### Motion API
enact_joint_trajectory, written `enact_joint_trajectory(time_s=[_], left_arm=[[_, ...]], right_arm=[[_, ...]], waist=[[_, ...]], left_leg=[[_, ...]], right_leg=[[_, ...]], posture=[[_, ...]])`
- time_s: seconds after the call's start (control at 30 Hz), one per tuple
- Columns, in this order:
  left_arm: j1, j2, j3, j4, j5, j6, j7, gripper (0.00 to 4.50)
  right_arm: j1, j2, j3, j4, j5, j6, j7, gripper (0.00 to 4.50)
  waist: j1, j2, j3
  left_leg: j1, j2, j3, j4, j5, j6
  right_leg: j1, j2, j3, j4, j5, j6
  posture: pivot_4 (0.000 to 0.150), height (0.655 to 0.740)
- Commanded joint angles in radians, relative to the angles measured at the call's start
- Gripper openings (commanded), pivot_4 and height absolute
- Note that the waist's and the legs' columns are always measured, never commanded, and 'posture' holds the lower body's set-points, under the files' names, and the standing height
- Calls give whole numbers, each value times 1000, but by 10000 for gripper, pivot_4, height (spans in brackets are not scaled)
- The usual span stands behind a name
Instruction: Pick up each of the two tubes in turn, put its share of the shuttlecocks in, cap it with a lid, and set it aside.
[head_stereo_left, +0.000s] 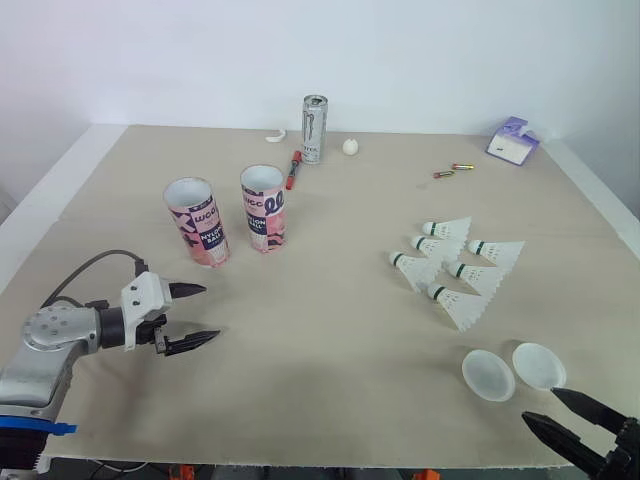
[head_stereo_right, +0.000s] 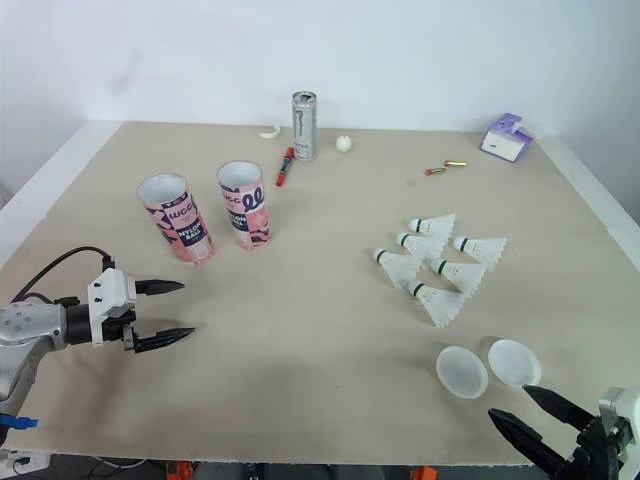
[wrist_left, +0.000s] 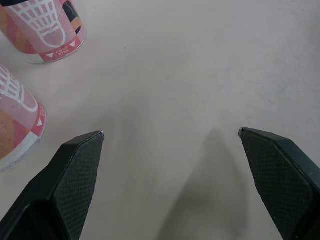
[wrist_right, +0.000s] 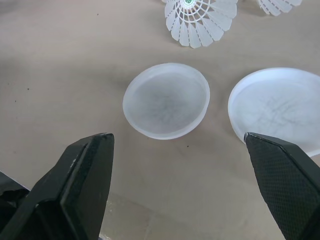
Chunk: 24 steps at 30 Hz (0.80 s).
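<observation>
Shuttlecocks (head_stereo_left: 475, 277), six of them, lie in a loose cluster on the robot's right half of the counter (head_stereo_left: 330, 340) in the head views, corks pointing left, well apart from the two pink tubes. The left tube (head_stereo_left: 197, 222) and right tube (head_stereo_left: 264, 208) stand upright and open-mouthed just beside each other on the left half, within that arm's reach. Two translucent lids (head_stereo_left: 488, 374) lie flat near the front edge, close by the right end effector (head_stereo_left: 540, 405), whose fingers are spread with nothing between them. The left end effector (head_stereo_left: 210, 312) hovers low in front of the left tube, likewise spread wide and empty. I judge it is lining up for a first grasp, with no step of the task done yet. A can (head_stereo_left: 314, 129), a red marker (head_stereo_left: 293, 170) and a purple box (head_stereo_left: 513, 140) sit along the back, out of the way.

In the left wrist view, the two black fingers (wrist_left: 75, 170) frame bare counter. Both tube bases stand off to one side, not between them, so the arm would need to swing toward them.

In the right wrist view, the fingers bracket one lid (wrist_right: 166, 100), with the other just beside it and a shuttlecock skirt beyond. This placing suits the right arm for feeding and capping.
</observation>
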Motion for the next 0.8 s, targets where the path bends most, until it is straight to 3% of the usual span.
enact_joint_trajectory(time_s=[0.03, 0.27, 0.47, 0.63, 0.8], left_arm=[[-15, -2, 10, -10, -17, -16, -8, 45000], [-17, -27, 19, -34, -47, 17, 15, 45000], [33, -76, 23, -146, -89, 78, 78, 45000], [109, -149, 46, -254, -109, 117, 194, 45000], [178, -254, 87, -340, -84, 152, 396, 45000]], right_arm=[[-13, -7, -23, -2, 4, -16, 5, 44712], [-69, -27, -15, -75, 34, -1, -13, 44712], [-255, -97, 84, -204, 88, 59, -78, 44712], [-569, -132, 306, -208, 82, 103, -135, 44712], [-912, -64, 579, -128, 34, 134, -146, 44712]], waist=[[0, 0, 0], [0, 0, 0], [-5, 1, -1], [-7, 1, 0], [-7, -1, 1]], left_leg=[[0, 0, 0, 0, 0, 0], [0, 0, 0, 0, 0, 0], [1, 1, 0, 1, 0, 0], [2, 1, 0, 1, 0, 0], [2, 0, 0, 3, 1, 1]], right_leg=[[0, 0, 0, 0, 0, 0], [0, 0, 0, 0, 0, 0], [1, 2, 1, 1, 2, 0], [1, 3, 1, 1, 2, 0], [2, 4, 3, 1, 5, 0]], posture=[[1500, 7400], [1500, 7400], [1500, 7400], [1500, 7400], [1500, 7400]])
